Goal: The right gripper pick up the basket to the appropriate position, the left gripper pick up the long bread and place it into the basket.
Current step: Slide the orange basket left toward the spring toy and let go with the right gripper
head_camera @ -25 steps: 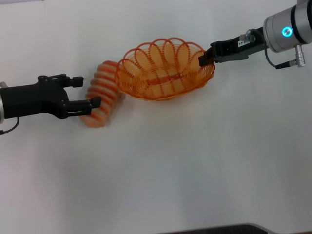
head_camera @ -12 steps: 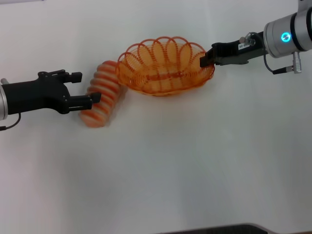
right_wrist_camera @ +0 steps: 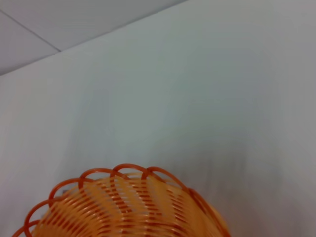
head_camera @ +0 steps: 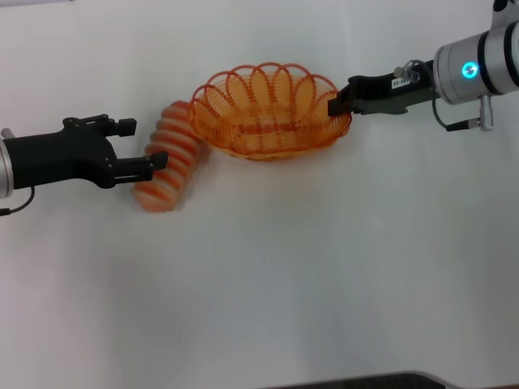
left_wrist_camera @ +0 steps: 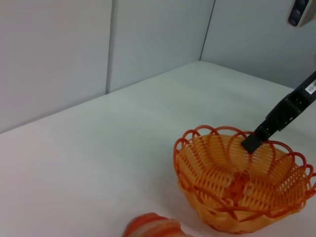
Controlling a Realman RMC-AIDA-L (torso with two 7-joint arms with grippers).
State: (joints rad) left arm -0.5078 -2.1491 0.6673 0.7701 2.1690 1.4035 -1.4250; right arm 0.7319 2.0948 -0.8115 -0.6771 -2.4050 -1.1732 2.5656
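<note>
The orange wire basket (head_camera: 263,113) is held by its right rim, tilted, with my right gripper (head_camera: 336,105) shut on that rim. The basket's left rim overlaps the far end of the long bread (head_camera: 166,158), a striped orange and cream loaf lying on the white table. My left gripper (head_camera: 148,144) is open at the loaf's left side. Its nearer finger tip is at the loaf and the farther finger is apart from it. The left wrist view shows the basket (left_wrist_camera: 242,197), the right gripper's finger (left_wrist_camera: 254,140) on its rim, and one end of the bread (left_wrist_camera: 153,227). The right wrist view shows the basket's rim (right_wrist_camera: 123,207) and woven side.
The white table (head_camera: 308,267) spreads wide in front of the basket and the bread. Grey walls (left_wrist_camera: 74,54) stand behind the table in the left wrist view. A dark edge (head_camera: 365,381) runs along the table's near side.
The right gripper has lowered the basket a little. The left gripper has drawn back slightly from the bread, which has barely shifted.
</note>
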